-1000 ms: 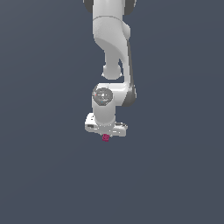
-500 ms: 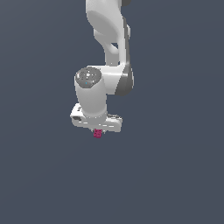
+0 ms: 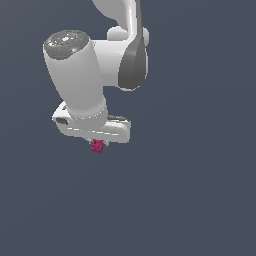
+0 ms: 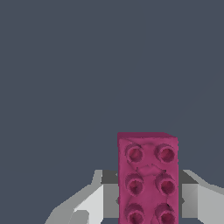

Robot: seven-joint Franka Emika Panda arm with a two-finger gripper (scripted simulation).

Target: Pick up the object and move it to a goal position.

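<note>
In the upper left of the exterior view: the big white robot arm (image 3: 95,65) fills this part, and it comes down from the top edge.
Arm top: a round grey cap (image 3: 66,42) with tiny green and blue dots sits on the fat white part.
Arm joint: a dark grey patch (image 3: 133,65) shows on the side, toward the exterior view's right.
Gripper: the white gripper (image 3: 98,142) hangs under the arm, a bit left of the middle of the frame (its wide white bar is much wider than the block).
Block in the exterior view: the pink block (image 3: 97,146) pokes out just under the gripper, touching it. It looks very small here.
Block in the wrist view: the pink block (image 4: 148,178) stands in the lower middle of the frame and runs down past the bottom edge. It has two rows of round bumps on its face, six bumps that can be seen.
Fingers: one pale grey finger (image 4: 109,199) touches one long side of the block, and another finger (image 4: 189,199) touches the other long side.
Jaws: they are pinching the pink block between them.
Around it all: plain dark grey-blue background (image 3: 200,190) is behind the arm in both views, with no floor line to see.
Where the block is: up in the gripper, held between the fingers.
</note>
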